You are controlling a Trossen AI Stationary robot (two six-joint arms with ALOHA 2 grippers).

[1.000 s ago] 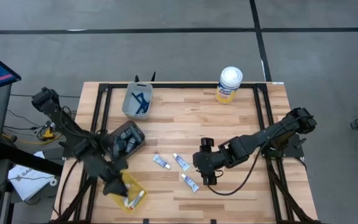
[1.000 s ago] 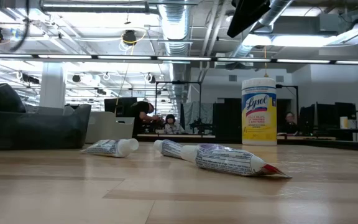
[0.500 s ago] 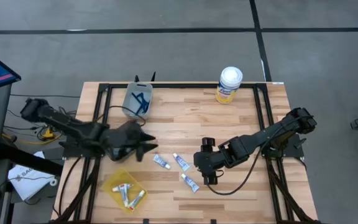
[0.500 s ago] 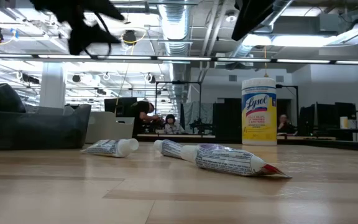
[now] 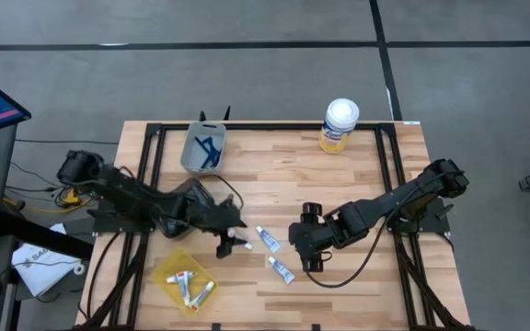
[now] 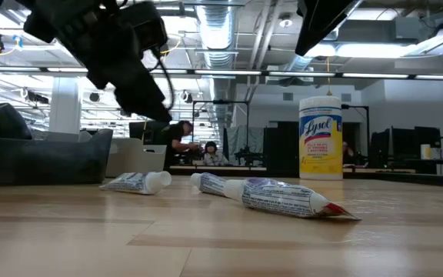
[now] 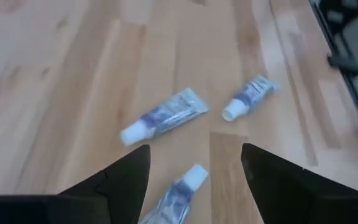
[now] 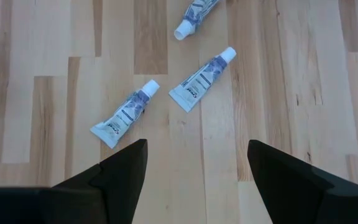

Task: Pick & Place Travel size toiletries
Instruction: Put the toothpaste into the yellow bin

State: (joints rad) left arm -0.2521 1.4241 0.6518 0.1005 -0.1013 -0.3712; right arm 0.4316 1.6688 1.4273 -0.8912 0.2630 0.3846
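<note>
left arm — swung from over the yellow tray [image 5: 184,280] at the table's front-left edge toward the middle; left gripper [image 5: 227,241] now open just above the leftmost white tube [image 5: 243,244] — tray contents uncovered in the high view.

I see a worktop [image 5: 274,175] of pale wooden planks with a smooth, faintly satin finish, edged by a black matt metal frame [image 5: 153,138]. Three toothpaste tubes [image 8: 195,81] near the worktop's middle look like soft, crinkled plastic, white with blue print and glossy caps; the wipes canister [image 5: 339,125] at the worktop's far edge is shiny plastic with a printed yellow label. My left fingers [image 7: 120,180] and right fingers [image 8: 120,171] read as matt black plastic, and the yellow tray [image 5: 184,281] at the near left corner looks like smooth plastic.
</note>
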